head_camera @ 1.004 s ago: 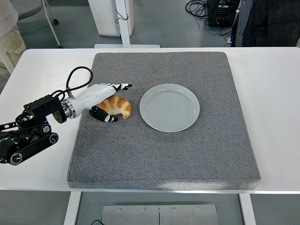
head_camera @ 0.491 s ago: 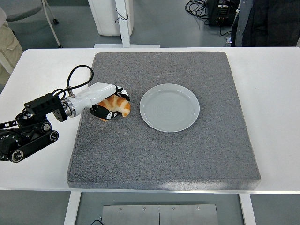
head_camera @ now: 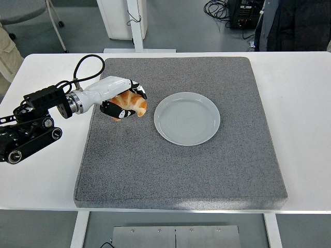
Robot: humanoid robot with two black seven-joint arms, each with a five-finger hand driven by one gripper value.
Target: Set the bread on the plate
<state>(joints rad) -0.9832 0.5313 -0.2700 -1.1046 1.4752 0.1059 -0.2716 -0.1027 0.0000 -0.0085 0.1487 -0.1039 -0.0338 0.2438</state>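
The bread [head_camera: 132, 105] is a golden croissant. My left hand [head_camera: 123, 101] is shut on the bread and holds it lifted a little above the grey mat [head_camera: 181, 170]. The pale grey plate [head_camera: 187, 118] lies on the mat just right of the bread, and nothing lies on it. The bread's right tip is a short way from the plate's left rim. My right hand is out of view.
The mat covers most of the white table [head_camera: 305, 103]. A person's trouser leg [head_camera: 8, 49] shows at the far left edge. Chair legs, a white post and cables stand on the floor behind the table.
My left hand closed its fingers around the bread, then lifted it up and slightly toward the plate. The plate has not moved.
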